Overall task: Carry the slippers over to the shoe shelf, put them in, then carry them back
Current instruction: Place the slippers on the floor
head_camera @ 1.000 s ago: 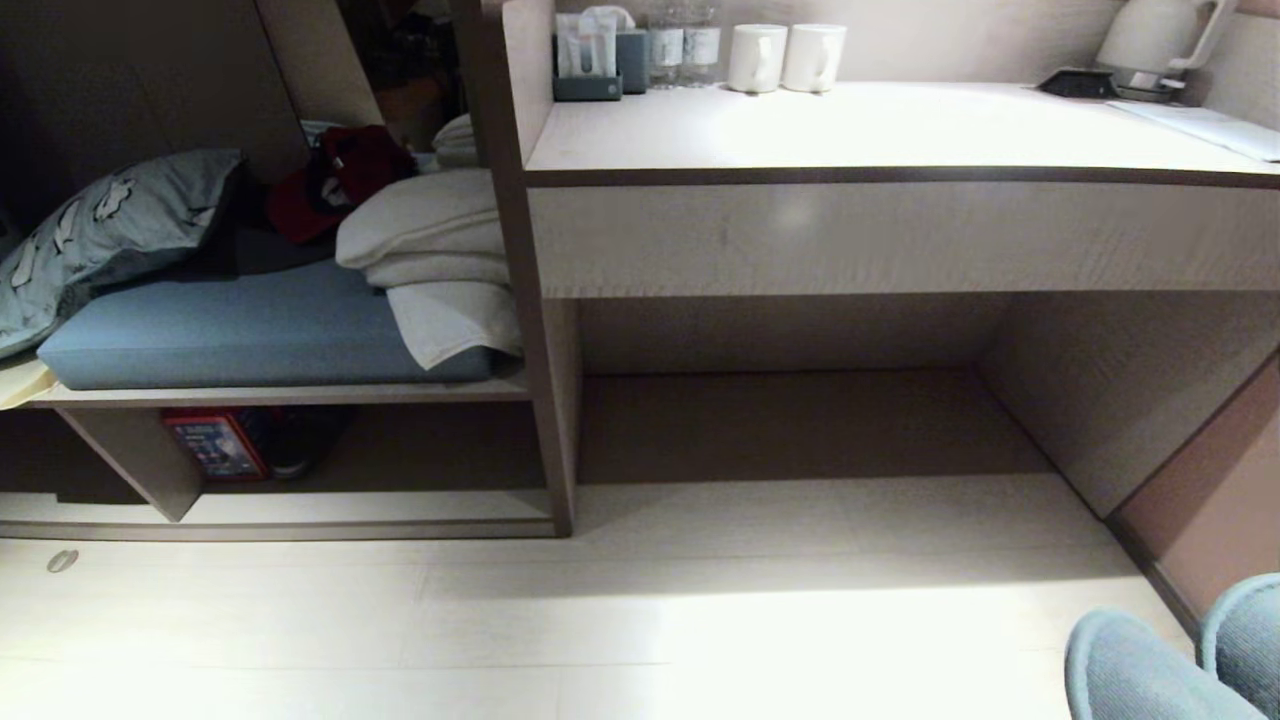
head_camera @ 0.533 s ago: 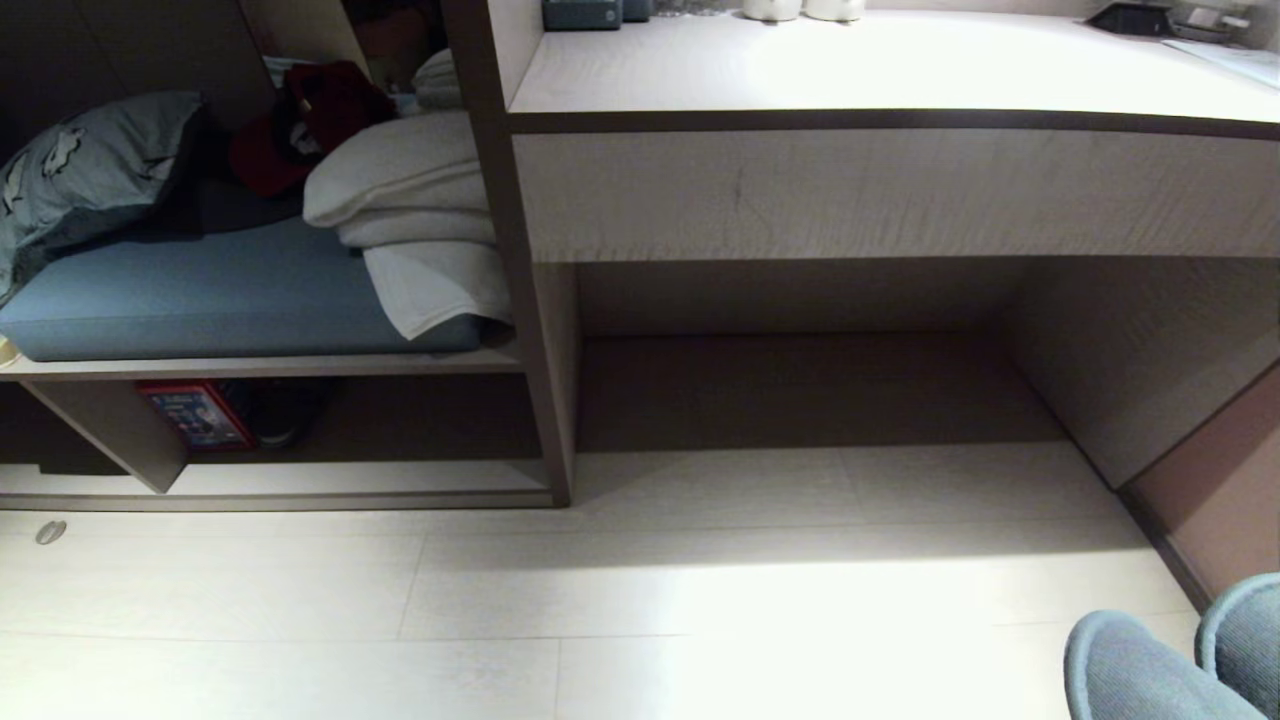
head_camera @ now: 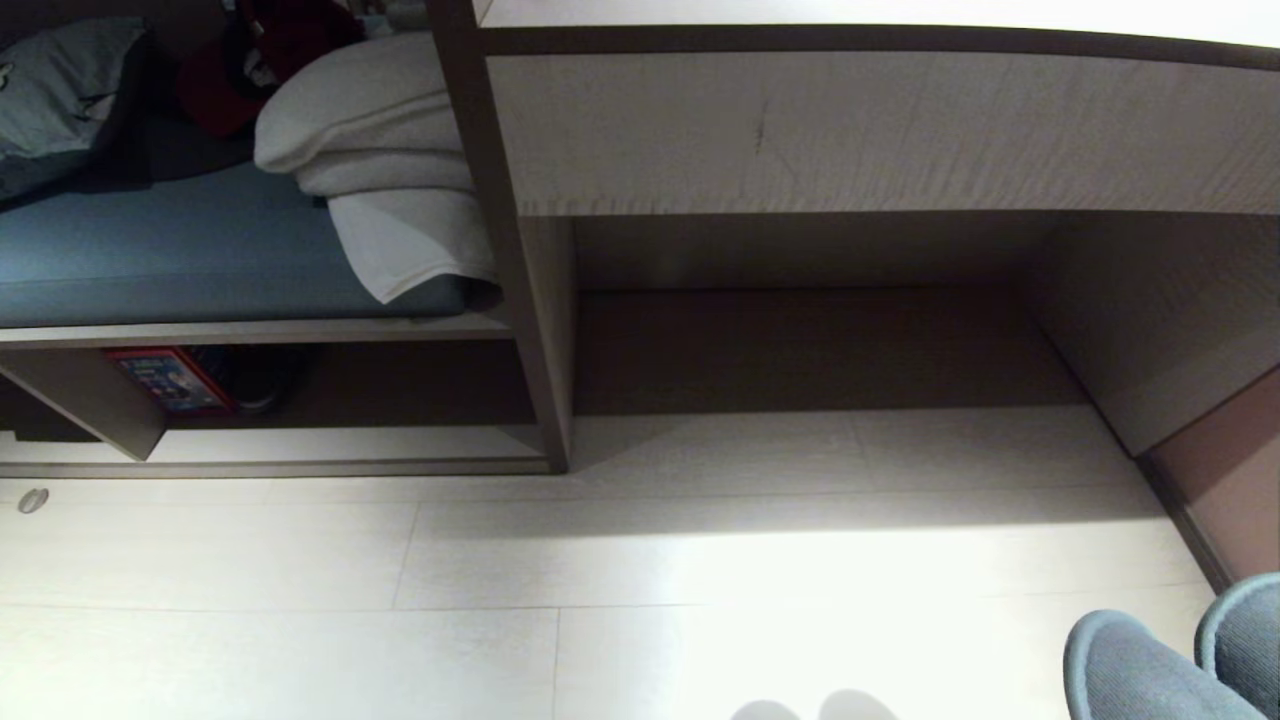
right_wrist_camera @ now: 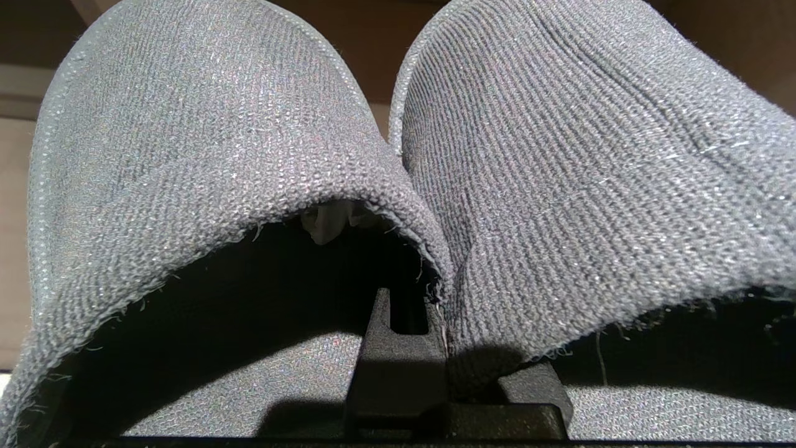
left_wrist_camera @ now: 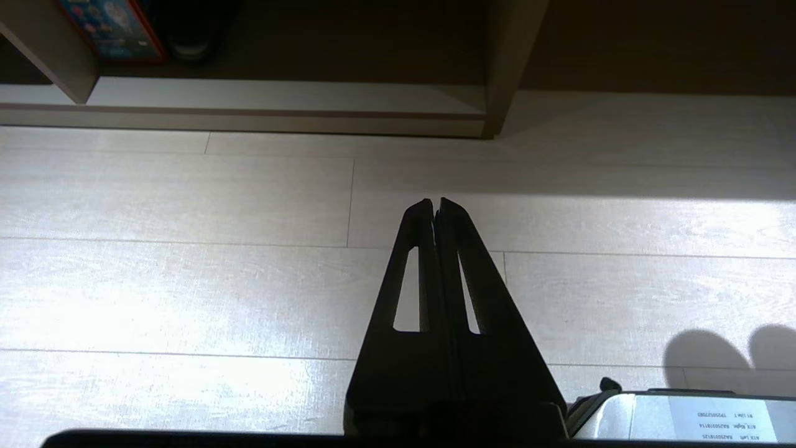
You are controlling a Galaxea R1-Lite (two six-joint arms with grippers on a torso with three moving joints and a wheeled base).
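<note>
The right gripper (right_wrist_camera: 435,311) is carrying the slippers (right_wrist_camera: 398,162), both of them side by side with toes pointing away from the wrist. Its jaws are pinched tight together on the inner edges where the two slippers meet, one black finger going inside the slipper opening. In the head view the slippers (head_camera: 1170,665) are poking into the bottom right corner, hanging over the pale floor (head_camera: 600,570), well apart from the shoe shelf (head_camera: 330,445).

That shoe shelf is sitting low on the left of the unit, with its pale base board, a slanted divider (head_camera: 85,400) and a dark back. A red-edged box (head_camera: 165,380) with blue print is leaning at the back of it, next to something dark I can't make out. Above it a blue cushion (head_camera: 200,250) is lying on the taller shelf with folded white towels (head_camera: 370,130) stacked on it, one end drooping over the cushion's front edge. To the right the desk (head_camera: 880,130) is showing its front panel, with the wide dark recess under it.

The left gripper (left_wrist_camera: 435,208) is hovering over the floor planks, jaws closed together and holding nothing, pointing toward the shoe shelf (left_wrist_camera: 280,99) corner. A small round thing (head_camera: 33,500) is lying on the floor far left.
</note>
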